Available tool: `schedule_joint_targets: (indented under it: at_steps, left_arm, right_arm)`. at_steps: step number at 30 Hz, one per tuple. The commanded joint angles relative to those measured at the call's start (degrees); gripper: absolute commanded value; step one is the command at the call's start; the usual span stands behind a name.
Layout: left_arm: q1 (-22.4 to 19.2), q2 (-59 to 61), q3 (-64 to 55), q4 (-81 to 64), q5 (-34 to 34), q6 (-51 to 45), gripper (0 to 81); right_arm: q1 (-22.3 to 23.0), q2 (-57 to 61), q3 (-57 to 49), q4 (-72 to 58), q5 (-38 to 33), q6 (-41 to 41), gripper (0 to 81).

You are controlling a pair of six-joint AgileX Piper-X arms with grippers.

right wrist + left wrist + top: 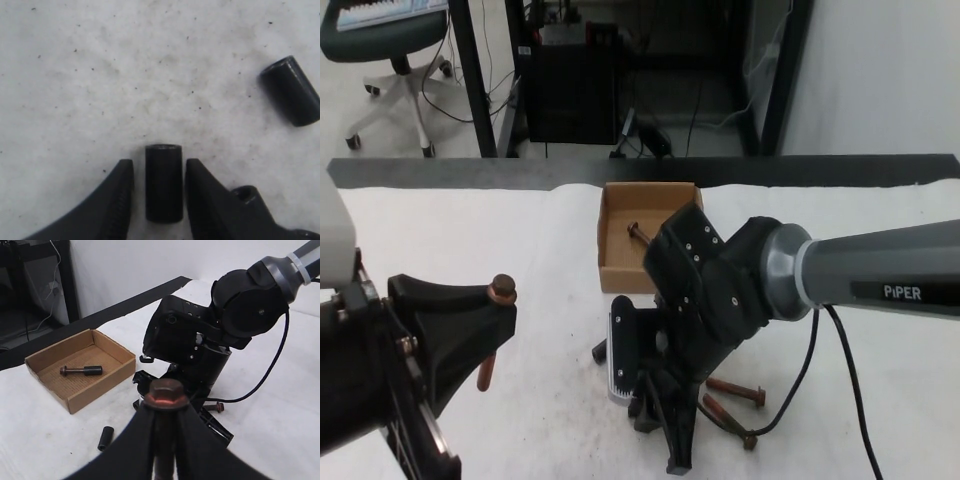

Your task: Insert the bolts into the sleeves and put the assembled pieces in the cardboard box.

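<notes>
The right gripper [159,167], narrowly open astride the sleeve [164,185], should close squarely mid-barrel, leaving its bore clear for the bolt [163,396] clamped in the left gripper [163,412].

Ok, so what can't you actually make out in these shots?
High view: the right arm covers the sleeve between its fingers.
Left wrist view: the bolt's lower end runs off the edge between the left fingers.
High view: arm and cable overlap the loose bolts; count unclear.
</notes>
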Motion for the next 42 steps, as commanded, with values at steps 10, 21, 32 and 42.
schedule_joint_targets:
  at_steps: [10, 21, 32, 42]
  left_arm:
    - [0.1, -0.5, -0.1, -0.2, -0.2, 0.1, 0.3]
    - [0.1, -0.5, -0.1, -1.3, -0.2, -0.6, 0.3]
    - [0.1, -0.5, -0.1, -19.2, 1.5, -18.2, 0.3]
    - [0.1, -0.4, -0.1, -30.5, 4.2, -29.1, 0.3]
  right_arm:
    - [2.2, 1.7, 0.2, 0.1, 2.1, 3.9, 19.1]
    - [5.5, -4.1, 0.0, 0.1, 4.1, 21.2, 0.8]
    - [2.0, -19.4, 0.4, -4.0, -13.2, 46.6, 0.8]
    - [1.7, -30.0, 12.1, -33.8, -20.8, 64.6, 0.8]
